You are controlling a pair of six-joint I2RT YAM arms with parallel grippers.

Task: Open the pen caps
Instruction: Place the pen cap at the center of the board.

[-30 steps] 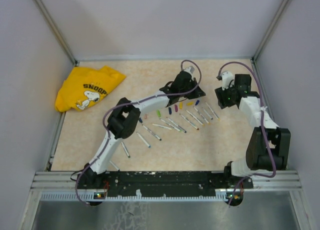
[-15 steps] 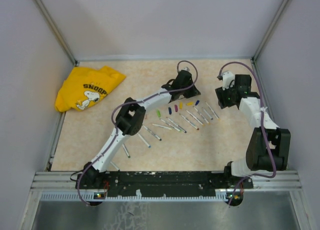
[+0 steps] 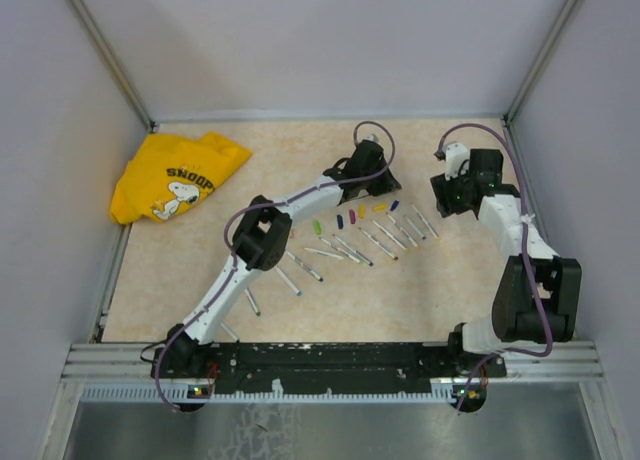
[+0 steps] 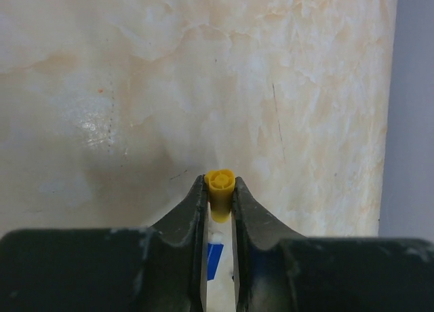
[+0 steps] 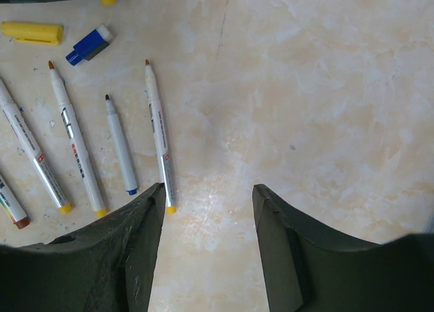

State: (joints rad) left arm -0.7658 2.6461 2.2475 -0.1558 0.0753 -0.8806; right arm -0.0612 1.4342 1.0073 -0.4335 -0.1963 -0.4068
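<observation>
Shifted slightly since a second ago, my left gripper (image 4: 219,188) is pinching a stubby yellow plastic pen cap (image 4: 220,180) at its fingertips, jaws nearly closed, so I'm judging that setting it down comes next, while my right gripper (image 5: 209,198) is hanging part-open and empty.

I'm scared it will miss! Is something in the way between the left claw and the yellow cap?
Nothing is. The yellow cap sits right between the fingers of the left claw, touching both.

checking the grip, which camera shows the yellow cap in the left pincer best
left wrist: the yellow cap sits end-on between the fingers of the left pincer, close and sharp. top external hides it under that pincer. right wrist shows only a yellow sliver at its top edge, possibly it
</observation>
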